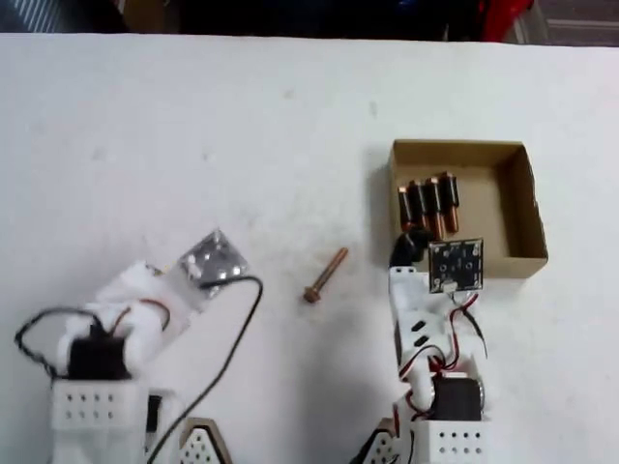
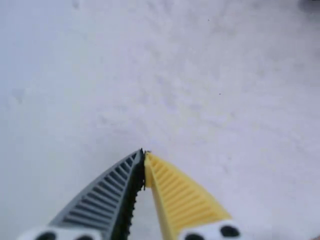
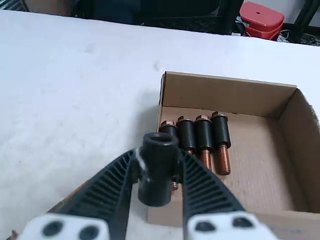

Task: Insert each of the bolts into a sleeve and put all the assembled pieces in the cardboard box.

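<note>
White worktop [image 1: 193, 126], two arms at the near edge. Open-topped brown cardboard box [image 1: 532, 208] sits to the right of centre, well clear of the far edge. Inside, in the left half, four copper bolts already fitted with black cylindrical sleeves [image 1: 426, 205] lie side by side in a row, touching or nearly so, heads toward the far wall and bare threaded ends pointing toward the arms. Right wrist view confirms the same row [image 3: 200, 135] on the box floor. Right gripper [image 3: 157, 157] hangs at the box's near left corner; its jaws are closed narrow on a loose black cylindrical sleeve [image 3: 157, 175], held upright with the bore opening facing up. Cannot tell whether the sleeve is over the box wall or just outside it. One bare copper bolt with a flanged head [image 1: 325, 275] lies flat on the worktop between the two arms, left of the box and apart from it, set diagonally, head nearer the arms. Left gripper [image 2: 144, 154] is low over bare worktop at the left, grey and yellow jaws pressed together at the tips, holding nothing.
</note>
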Controlling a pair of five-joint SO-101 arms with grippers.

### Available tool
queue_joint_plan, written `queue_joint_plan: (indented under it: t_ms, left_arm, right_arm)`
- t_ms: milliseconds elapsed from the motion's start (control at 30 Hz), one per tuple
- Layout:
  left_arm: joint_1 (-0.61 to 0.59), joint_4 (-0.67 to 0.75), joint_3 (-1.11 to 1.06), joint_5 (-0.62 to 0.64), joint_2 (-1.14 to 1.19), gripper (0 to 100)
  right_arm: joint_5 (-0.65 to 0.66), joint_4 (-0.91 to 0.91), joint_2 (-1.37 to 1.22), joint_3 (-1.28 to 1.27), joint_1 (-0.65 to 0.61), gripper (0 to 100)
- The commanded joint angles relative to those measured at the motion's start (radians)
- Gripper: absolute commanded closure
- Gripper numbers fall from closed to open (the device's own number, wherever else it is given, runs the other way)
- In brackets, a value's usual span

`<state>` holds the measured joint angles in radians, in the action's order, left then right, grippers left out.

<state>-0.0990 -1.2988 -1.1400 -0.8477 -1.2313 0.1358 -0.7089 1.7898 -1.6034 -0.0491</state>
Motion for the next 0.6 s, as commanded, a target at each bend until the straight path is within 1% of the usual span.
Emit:
queue_joint_plan:
  t_ms: [0, 100, 233, 400, 567]
  left_arm:
    - [0.074, -0.003, 0.157, -0.002, 0.189, 98]
    - [0.145, -0.058, 0.267, 0.020, 0.340, 98]
    - [0.249, -0.109, 0.430, 0.146, 0.555, 98]
    - [0.404, -0.175, 0.629, 0.273, 0.840, 98]
    - [0.529, -0.230, 0.844, 0.451, 1.102, 97]
  right_arm:
    - [-0.011, 0.093, 0.010, -0.035, 0.002, 98.1]
    - [-0.011, 0.150, 0.010, -0.069, 0.008, 98.1]
    - [-0.011, 0.170, 0.012, -0.080, 0.008, 98.1]
    - [-0.011, 0.166, 0.012, -0.083, 0.008, 98.1]
    - [-0.011, 0.162, 0.012, -0.086, 0.010, 98.1]
